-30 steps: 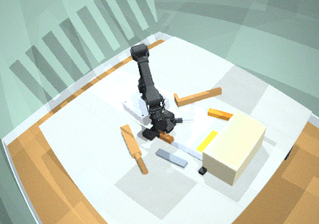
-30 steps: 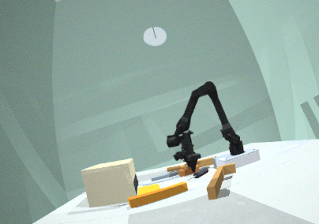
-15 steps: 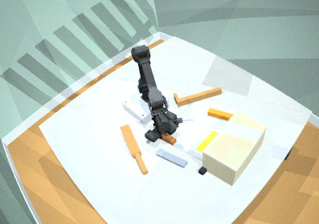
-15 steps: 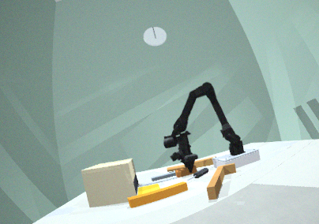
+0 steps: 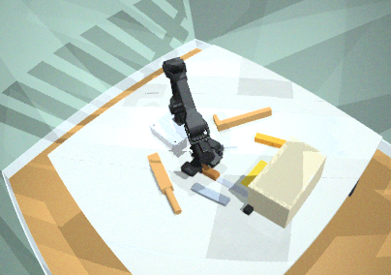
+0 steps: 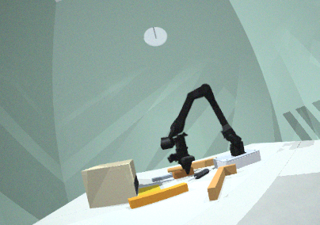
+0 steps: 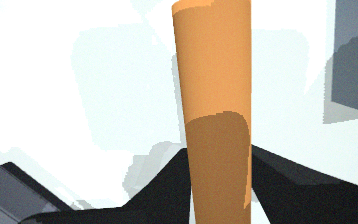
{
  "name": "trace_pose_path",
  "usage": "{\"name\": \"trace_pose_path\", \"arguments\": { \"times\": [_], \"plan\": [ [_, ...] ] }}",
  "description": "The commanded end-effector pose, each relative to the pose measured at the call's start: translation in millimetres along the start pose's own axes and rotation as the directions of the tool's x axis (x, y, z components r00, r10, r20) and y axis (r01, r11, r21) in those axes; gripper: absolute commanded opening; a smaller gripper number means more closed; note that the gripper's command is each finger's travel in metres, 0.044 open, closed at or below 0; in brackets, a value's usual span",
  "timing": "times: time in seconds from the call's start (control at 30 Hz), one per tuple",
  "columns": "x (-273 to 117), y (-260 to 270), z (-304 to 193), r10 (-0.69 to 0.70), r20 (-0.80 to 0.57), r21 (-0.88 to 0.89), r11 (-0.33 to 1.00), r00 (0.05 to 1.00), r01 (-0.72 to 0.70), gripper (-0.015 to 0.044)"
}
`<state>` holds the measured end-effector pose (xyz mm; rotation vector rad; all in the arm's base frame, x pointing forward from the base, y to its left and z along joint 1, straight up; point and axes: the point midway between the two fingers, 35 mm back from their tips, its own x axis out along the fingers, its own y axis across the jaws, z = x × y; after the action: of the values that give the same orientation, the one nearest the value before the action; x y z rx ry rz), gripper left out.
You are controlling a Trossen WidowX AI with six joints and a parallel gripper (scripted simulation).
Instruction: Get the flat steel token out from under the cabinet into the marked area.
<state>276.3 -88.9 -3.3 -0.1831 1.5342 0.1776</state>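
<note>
My gripper (image 5: 205, 170) (image 6: 187, 171) (image 7: 214, 152) is shut on the orange handle (image 5: 211, 173) (image 6: 180, 174) (image 7: 215, 65) of a tool, low over the table. The tool's thin grey blade (image 5: 231, 185) runs from the handle towards the cabinet (image 5: 285, 179) (image 6: 108, 184); whether its tip is under the cabinet cannot be told. A flat yellow patch (image 5: 255, 172) (image 6: 149, 189), which looks like the marked area, lies in front of the cabinet. The steel token is not visible in any view.
A wooden paddle (image 5: 160, 171) and a grey bar (image 5: 210, 194) (image 7: 346, 60) lie near the tool. An L-shaped wooden piece (image 5: 244, 119) (image 6: 215, 188), an orange bar (image 5: 269, 140) (image 6: 158, 196) and a dark-handled rod (image 6: 202, 173) lie on the other side. A black block (image 5: 248, 209) is beside the cabinet.
</note>
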Motion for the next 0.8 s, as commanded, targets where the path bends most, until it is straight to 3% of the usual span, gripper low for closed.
{"name": "trace_pose_path", "arguments": {
  "times": [0.0,0.77],
  "plan": [
    [-0.2,-0.5,5.4,-0.003,-0.001,0.001,1.000,1.000,0.003,0.0000],
    [-0.9,-1.0,33.8,-0.002,0.001,0.001,1.000,1.000,0.002,0.0000]
  ]
}}
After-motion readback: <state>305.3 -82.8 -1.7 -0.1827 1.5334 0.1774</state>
